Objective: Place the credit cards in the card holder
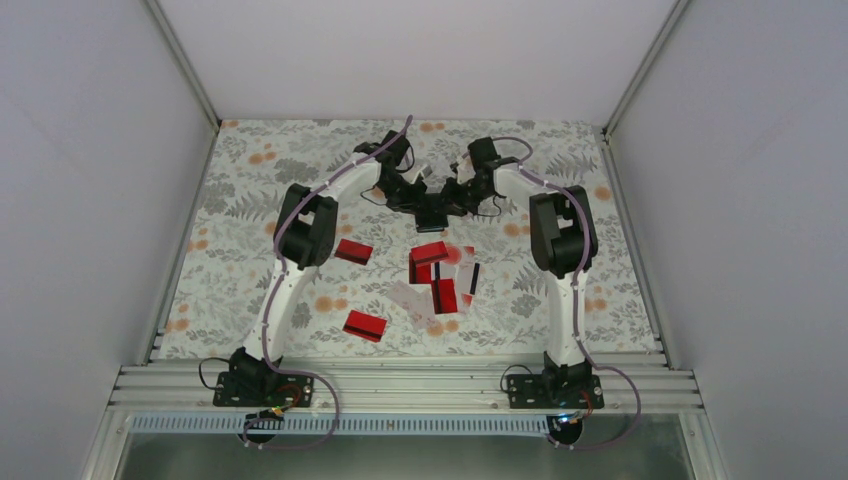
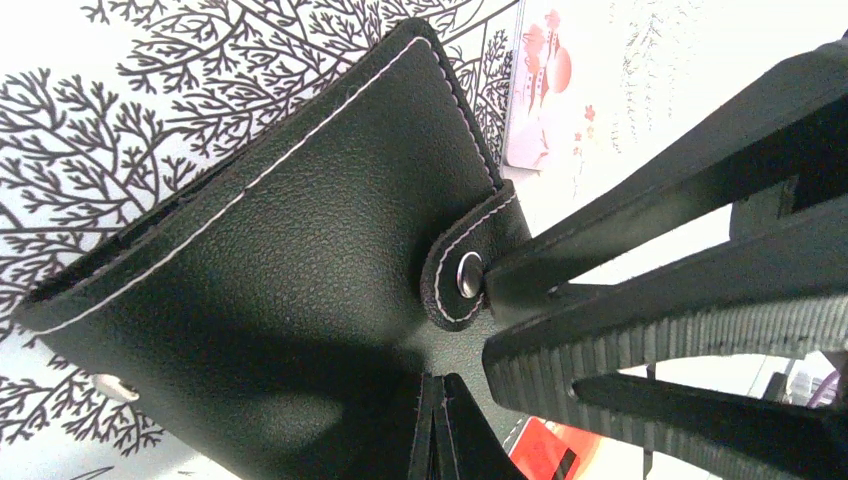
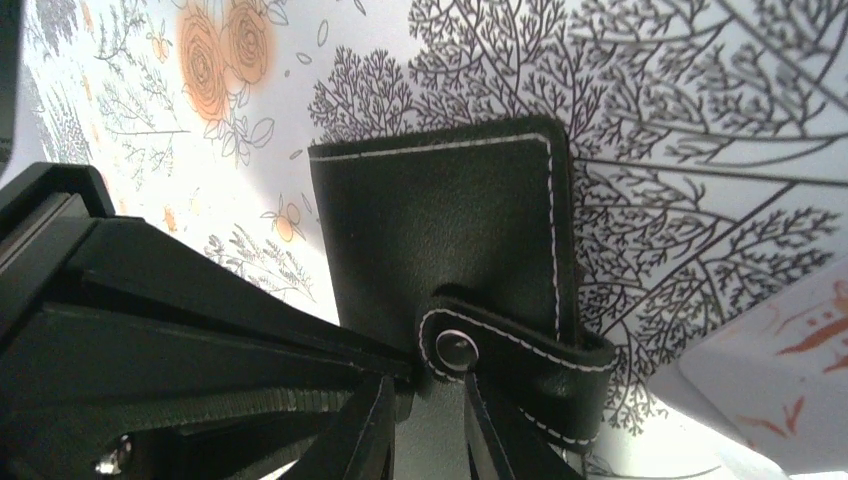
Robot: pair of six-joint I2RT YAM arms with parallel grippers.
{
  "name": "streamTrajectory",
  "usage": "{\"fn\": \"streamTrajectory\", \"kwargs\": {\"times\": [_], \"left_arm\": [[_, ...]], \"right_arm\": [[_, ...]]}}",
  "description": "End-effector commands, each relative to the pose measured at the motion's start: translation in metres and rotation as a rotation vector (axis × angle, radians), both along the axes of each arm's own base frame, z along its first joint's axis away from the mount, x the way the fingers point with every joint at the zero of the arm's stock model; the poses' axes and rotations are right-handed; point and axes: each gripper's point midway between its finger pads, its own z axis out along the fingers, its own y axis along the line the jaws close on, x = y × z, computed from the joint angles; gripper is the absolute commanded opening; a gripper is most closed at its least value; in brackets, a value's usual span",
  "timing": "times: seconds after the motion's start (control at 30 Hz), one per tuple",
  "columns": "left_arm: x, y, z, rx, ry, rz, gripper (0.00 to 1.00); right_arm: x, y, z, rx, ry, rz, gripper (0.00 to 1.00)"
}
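The black card holder (image 1: 432,212) is closed and lies at the far middle of the table, with both grippers meeting on it. Its snap strap (image 2: 468,275) is fastened. My left gripper (image 2: 445,430) is shut on the holder's edge (image 2: 300,250). My right gripper (image 3: 428,420) has its jaws narrowly apart just below the strap's snap (image 3: 456,348) on the holder (image 3: 450,220). Its ribbed fingers (image 2: 650,345) show in the left wrist view beside the strap. Red credit cards (image 1: 428,252) and whitish ones (image 1: 415,300) lie scattered nearer the arms.
Single red cards lie to the left (image 1: 353,250) and near the front (image 1: 364,325). A whitish card (image 2: 540,90) lies on the near side of the holder; it also shows in the right wrist view (image 3: 770,380). White walls stand around the floral table cover (image 1: 250,200).
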Motion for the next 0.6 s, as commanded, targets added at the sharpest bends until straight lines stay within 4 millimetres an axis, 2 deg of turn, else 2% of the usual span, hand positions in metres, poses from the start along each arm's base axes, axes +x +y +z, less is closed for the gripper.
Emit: {"fn": "streamTrajectory", "kwargs": {"times": [0.0,0.23,0.3,0.33,0.47,0.57], "left_arm": [[-0.011,-0.004,-0.047,0.066,0.045,-0.021,0.02],[0.000,-0.006,-0.036,0.067,-0.010,-0.017,0.02],[0.001,-0.005,-0.036,0.067,-0.011,-0.016,0.02],[0.000,-0.005,-0.036,0.067,-0.008,-0.018,0.02],[-0.003,-0.004,-0.039,0.073,0.000,-0.021,0.02],[-0.003,-0.004,-0.038,0.072,-0.002,-0.023,0.02]], "right_arm": [[-0.019,0.010,-0.011,-0.003,0.091,0.034,0.19],[-0.019,0.006,-0.017,-0.028,0.104,0.028,0.19],[-0.019,0.008,-0.013,-0.012,0.096,0.032,0.19],[-0.019,0.010,-0.008,0.002,0.090,0.039,0.19],[-0.015,0.022,0.036,0.095,0.038,0.065,0.19],[-0.011,0.018,0.052,0.089,0.005,0.050,0.19]]}}
